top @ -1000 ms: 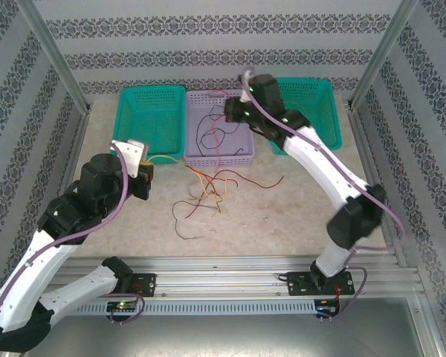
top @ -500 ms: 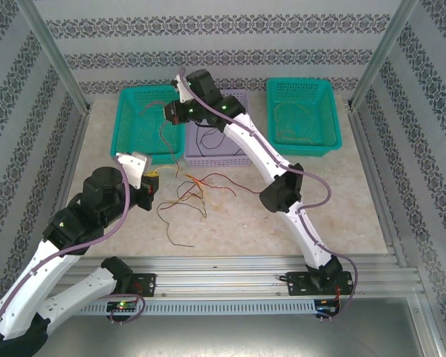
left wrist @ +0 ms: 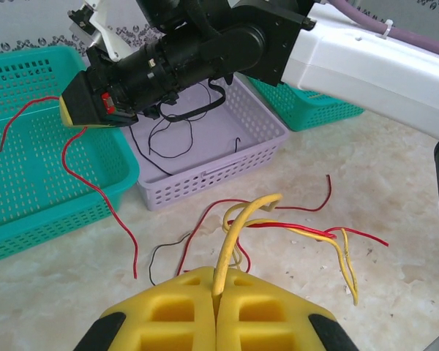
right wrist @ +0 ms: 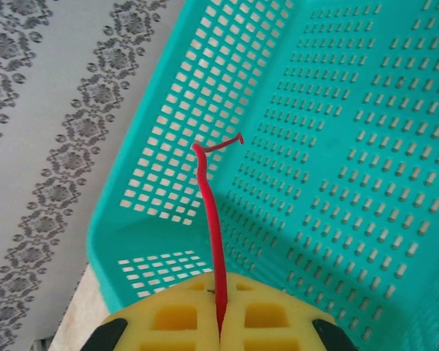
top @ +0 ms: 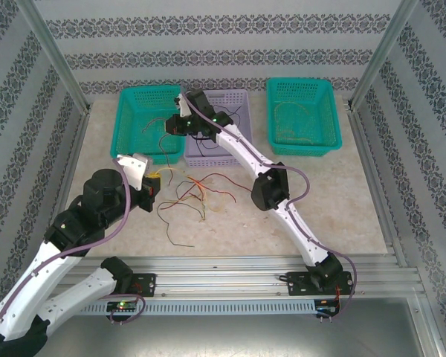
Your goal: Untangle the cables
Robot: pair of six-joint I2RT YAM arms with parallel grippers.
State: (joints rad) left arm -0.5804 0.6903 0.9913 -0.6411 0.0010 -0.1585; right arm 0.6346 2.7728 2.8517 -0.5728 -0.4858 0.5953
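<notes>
A loose tangle of red, yellow and black cables (top: 197, 190) lies on the table in front of the purple basket (top: 241, 95). My left gripper (left wrist: 218, 287) is high over the table, just left of the tangle, shut on a yellow cable (left wrist: 238, 227) that arches up into the tangle. My right gripper (right wrist: 219, 322) hangs over the left teal basket (top: 134, 104), shut on a red cable (right wrist: 212, 234). In the left wrist view that red cable (left wrist: 95, 191) trails down from the right gripper (left wrist: 77, 110) over the basket's front wall to the table.
Black cables (left wrist: 168, 135) lie inside the purple basket. The right teal basket (top: 334, 111) holds a pale curled cable (top: 290, 123). My right arm (top: 238, 145) stretches across the purple basket. Patterned walls and metal posts enclose the table.
My right gripper swung left from beside the right teal basket, across the purple basket, to over the left teal basket, with the red cable. The tangle shifted slightly. The left gripper barely moved.
</notes>
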